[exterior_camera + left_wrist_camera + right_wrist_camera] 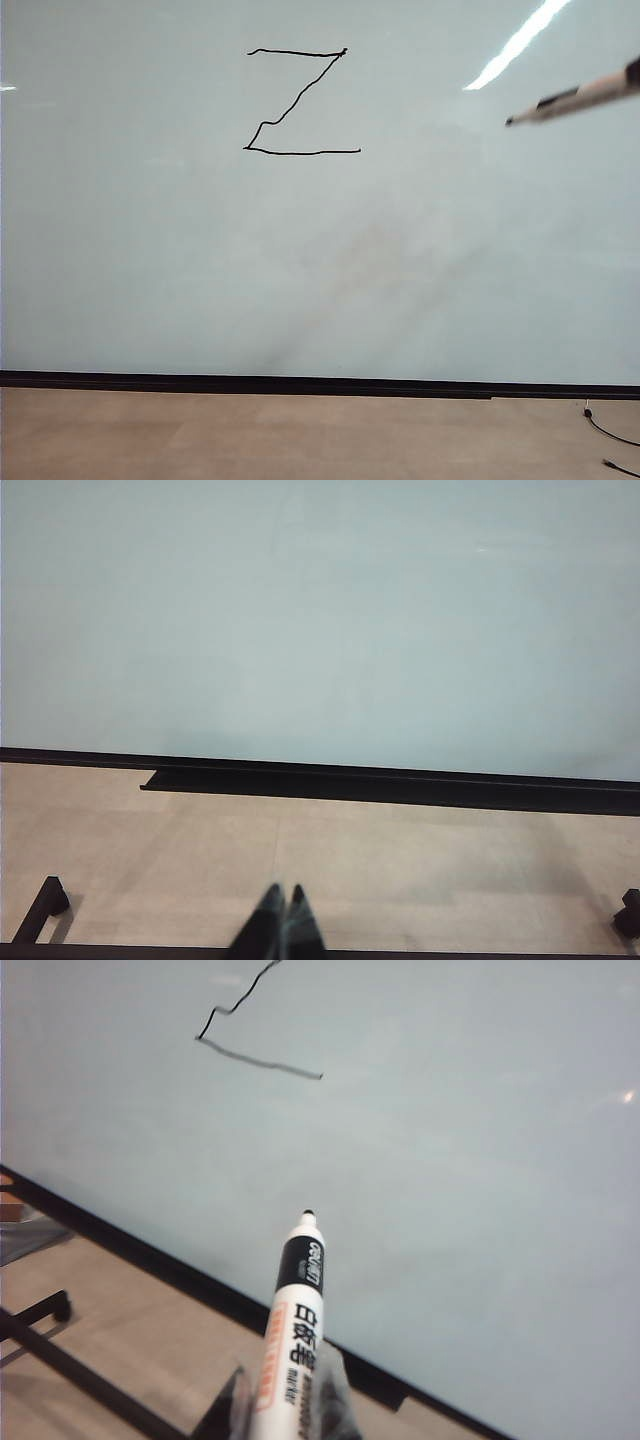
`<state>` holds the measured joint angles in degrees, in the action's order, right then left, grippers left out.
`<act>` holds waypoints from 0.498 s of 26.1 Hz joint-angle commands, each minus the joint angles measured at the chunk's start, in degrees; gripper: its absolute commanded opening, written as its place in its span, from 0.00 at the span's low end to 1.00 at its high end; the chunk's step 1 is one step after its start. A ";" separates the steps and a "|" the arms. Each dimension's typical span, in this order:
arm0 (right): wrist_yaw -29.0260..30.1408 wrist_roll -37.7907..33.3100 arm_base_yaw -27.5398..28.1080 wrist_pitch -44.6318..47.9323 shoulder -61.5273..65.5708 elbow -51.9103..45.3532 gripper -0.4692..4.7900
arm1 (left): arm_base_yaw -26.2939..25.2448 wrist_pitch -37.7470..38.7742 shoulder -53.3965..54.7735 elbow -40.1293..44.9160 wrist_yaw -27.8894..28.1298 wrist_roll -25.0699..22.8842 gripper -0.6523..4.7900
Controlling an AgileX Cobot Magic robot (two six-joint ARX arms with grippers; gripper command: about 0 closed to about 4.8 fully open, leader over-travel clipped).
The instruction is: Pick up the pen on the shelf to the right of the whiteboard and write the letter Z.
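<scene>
Exterior view, for you: letter Z (300, 102) drawn in black, upper middle of whiteboard (200, 280). Pen (575, 100) off to its right, tip aimed left toward board, apart from strokes. Right wrist view: right gripper (285, 1405) clamped on pen (293, 1330), tip clear of board. Left wrist view: left gripper (284, 900) low before board's black strip, fingers together, holding nothing.
</scene>
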<state>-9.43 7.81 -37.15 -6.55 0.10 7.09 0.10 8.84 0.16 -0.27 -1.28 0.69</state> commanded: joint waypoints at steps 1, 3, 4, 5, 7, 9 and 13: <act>3.69 -2.80 2.19 6.08 -0.02 -3.08 0.08 | 0.02 -0.28 0.02 -0.11 -0.02 -0.24 0.11; 4.79 -3.89 3.34 8.15 -0.02 -5.09 0.08 | 0.02 -0.28 0.02 -0.11 -0.02 -0.24 0.11; 5.14 -4.61 3.96 8.74 -0.02 -6.05 0.08 | 0.00 -0.28 0.02 -0.11 -0.02 -0.24 0.11; 5.18 -4.63 4.20 8.98 -0.02 -6.43 0.08 | 0.00 -0.28 0.02 -0.11 -0.02 -0.24 0.11; 5.62 -4.79 4.74 8.79 -0.02 -7.04 0.08 | 0.00 -0.31 0.02 -0.11 -0.02 -0.24 0.11; 5.75 -4.76 5.42 8.33 -0.02 -7.04 0.08 | 0.00 -0.28 0.02 -0.11 -0.02 -0.24 0.11; 5.75 -4.57 8.33 8.37 -0.02 -7.04 0.08 | 0.00 -0.28 0.02 -0.11 -0.02 -0.24 0.11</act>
<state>-3.75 3.44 -29.80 0.71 0.10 -0.16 0.10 8.84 0.16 -0.27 -1.28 0.69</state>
